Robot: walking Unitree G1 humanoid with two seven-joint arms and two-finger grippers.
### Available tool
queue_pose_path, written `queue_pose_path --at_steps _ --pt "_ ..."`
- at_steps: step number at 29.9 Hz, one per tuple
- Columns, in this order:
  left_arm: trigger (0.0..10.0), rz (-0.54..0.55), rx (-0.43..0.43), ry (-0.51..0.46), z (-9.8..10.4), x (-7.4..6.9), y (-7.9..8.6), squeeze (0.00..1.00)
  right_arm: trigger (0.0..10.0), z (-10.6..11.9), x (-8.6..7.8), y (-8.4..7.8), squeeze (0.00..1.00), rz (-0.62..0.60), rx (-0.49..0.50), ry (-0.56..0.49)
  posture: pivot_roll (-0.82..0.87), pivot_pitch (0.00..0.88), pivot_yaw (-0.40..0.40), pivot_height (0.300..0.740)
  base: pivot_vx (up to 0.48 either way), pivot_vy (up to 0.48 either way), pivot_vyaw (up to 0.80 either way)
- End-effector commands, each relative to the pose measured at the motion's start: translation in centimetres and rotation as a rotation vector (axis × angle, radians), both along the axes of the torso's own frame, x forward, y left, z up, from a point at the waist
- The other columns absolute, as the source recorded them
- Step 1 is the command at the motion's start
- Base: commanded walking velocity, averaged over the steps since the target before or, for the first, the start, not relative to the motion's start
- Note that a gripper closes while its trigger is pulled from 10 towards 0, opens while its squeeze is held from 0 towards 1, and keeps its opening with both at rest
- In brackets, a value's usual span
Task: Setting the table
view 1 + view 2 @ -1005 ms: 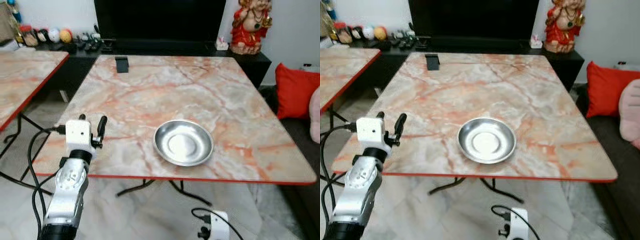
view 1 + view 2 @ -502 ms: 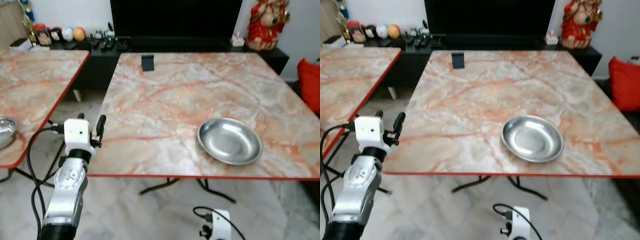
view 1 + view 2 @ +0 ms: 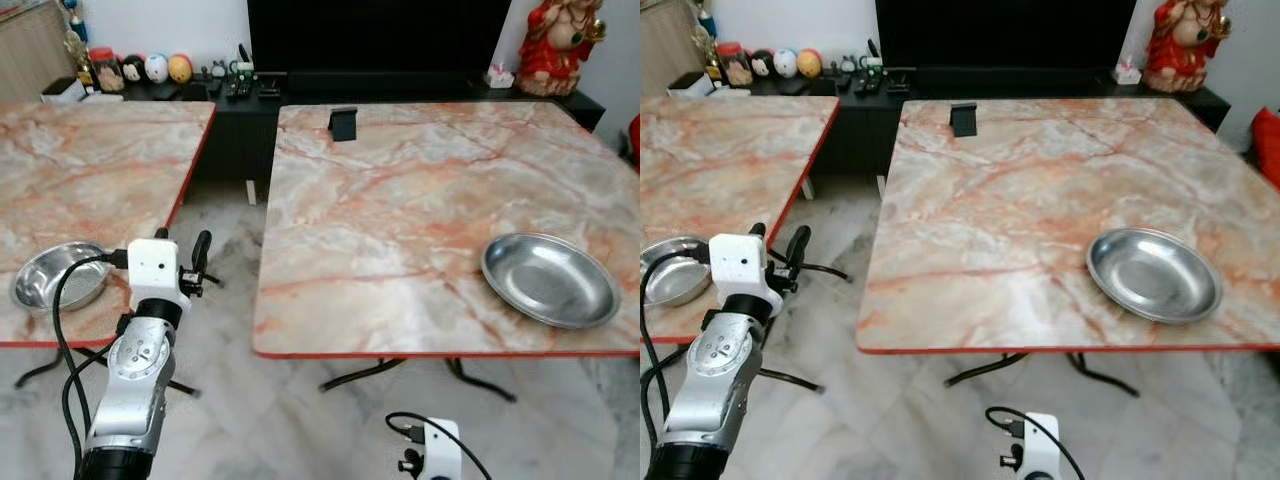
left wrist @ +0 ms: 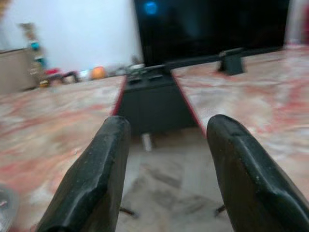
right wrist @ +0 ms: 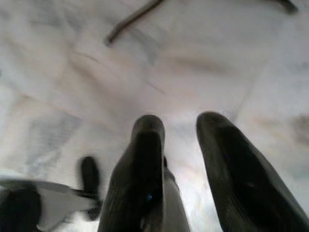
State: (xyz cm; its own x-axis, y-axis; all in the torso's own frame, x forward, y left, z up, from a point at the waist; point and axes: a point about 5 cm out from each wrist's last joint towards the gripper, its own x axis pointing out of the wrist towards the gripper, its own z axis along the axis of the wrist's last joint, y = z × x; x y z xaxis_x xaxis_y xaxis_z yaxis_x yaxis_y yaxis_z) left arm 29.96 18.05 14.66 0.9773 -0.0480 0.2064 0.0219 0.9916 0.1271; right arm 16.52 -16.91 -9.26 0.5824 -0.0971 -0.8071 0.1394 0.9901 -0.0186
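The left tool [image 3: 190, 262] is held up over the gap between the two surfaces, fingers parted, nothing gripped. A steel bowl [image 3: 55, 277] sits on the left surface [image 3: 100, 170], just to that tool's left, so the left arm is judged nearer. A plate [image 3: 548, 279] is seen on the right surface [image 3: 400, 200]. The right tool [image 5: 181, 159] hangs low, slightly parted, empty.

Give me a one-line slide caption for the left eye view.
Left gripper raised between two marble tables, a steel bowl on the left table, a steel plate on the right.
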Motion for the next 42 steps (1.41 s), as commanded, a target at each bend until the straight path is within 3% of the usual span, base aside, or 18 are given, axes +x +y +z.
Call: queue_pose_path --at_steps 1,32,36,37,42 --pt "10.0 0.015 0.026 -0.015 0.48 0.03 0.59 0.00 10.0 0.12 0.38 0.58 0.00 0.009 0.012 -0.009 0.05 0.000 -0.012 0.740 0.000 0.420 0.00" --pt "10.0 0.003 -0.004 -0.014 0.68 0.25 0.72 0.00 10.0 0.07 0.30 0.60 0.00 0.018 0.011 -0.002 0.06 0.000 -0.012 0.740 0.000 0.377 0.00" --pt "10.0 -0.012 -0.119 0.050 0.12 0.46 0.72 0.00 10.0 0.08 0.33 0.60 0.00 0.020 0.011 -0.003 0.06 0.000 -0.013 0.740 0.000 0.000 0.00" --pt "10.0 -0.033 -0.194 0.077 -0.03 0.61 0.67 0.00 10.0 0.09 0.33 0.59 0.00 0.021 0.010 -0.002 0.06 0.000 -0.013 0.740 0.000 0.000 0.00" --pt "10.0 -0.073 -0.298 0.111 -0.13 0.65 0.54 0.00 10.0 0.08 0.33 0.58 0.00 0.021 0.010 -0.001 0.06 0.000 -0.013 0.740 0.000 0.000 0.00"
